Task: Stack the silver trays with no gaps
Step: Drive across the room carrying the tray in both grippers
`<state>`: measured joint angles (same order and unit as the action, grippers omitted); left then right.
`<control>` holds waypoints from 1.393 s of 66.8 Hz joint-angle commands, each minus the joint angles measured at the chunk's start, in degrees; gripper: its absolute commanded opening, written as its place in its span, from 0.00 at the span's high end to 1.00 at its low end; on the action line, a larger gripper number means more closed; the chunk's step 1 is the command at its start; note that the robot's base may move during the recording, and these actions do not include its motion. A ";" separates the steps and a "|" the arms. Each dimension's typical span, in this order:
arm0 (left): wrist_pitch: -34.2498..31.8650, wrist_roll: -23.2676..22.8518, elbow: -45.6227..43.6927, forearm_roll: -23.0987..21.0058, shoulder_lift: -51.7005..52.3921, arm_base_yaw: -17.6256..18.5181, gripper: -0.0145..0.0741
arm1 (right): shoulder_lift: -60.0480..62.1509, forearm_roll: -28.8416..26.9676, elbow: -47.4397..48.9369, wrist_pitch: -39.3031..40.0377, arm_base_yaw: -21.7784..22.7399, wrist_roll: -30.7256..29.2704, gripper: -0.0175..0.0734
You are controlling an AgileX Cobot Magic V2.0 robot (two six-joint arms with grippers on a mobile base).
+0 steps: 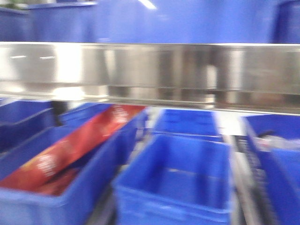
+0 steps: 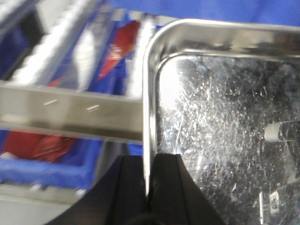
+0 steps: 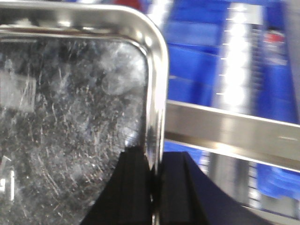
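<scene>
One silver tray, shiny with a scratched floor, fills the left wrist view (image 2: 225, 117) and the right wrist view (image 3: 70, 117). My left gripper (image 2: 148, 159) is shut on the tray's left rim, with one black finger inside the pan and one outside. My right gripper (image 3: 154, 157) is shut on the tray's right rim in the same way. The tray hangs above the blue bins and the steel rail. No second tray shows. Neither the tray nor the grippers show in the front view.
A long steel shelf rail (image 1: 150, 70) crosses the front view and lies under the tray in both wrist views (image 2: 70, 112) (image 3: 234, 133). Several blue bins (image 1: 173, 183) stand below; one (image 1: 89, 197) holds a red packet (image 1: 70, 150). More blue bins sit above the rail.
</scene>
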<state>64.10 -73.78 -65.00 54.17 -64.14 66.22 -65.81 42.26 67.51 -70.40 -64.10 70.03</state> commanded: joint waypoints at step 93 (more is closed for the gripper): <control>-2.14 0.01 -0.20 1.76 0.32 0.39 0.85 | 0.33 1.67 0.28 3.53 -0.39 -0.15 0.81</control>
<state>64.10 -73.68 -65.00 54.61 -64.02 66.22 -65.71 42.29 67.51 -70.08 -64.10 70.14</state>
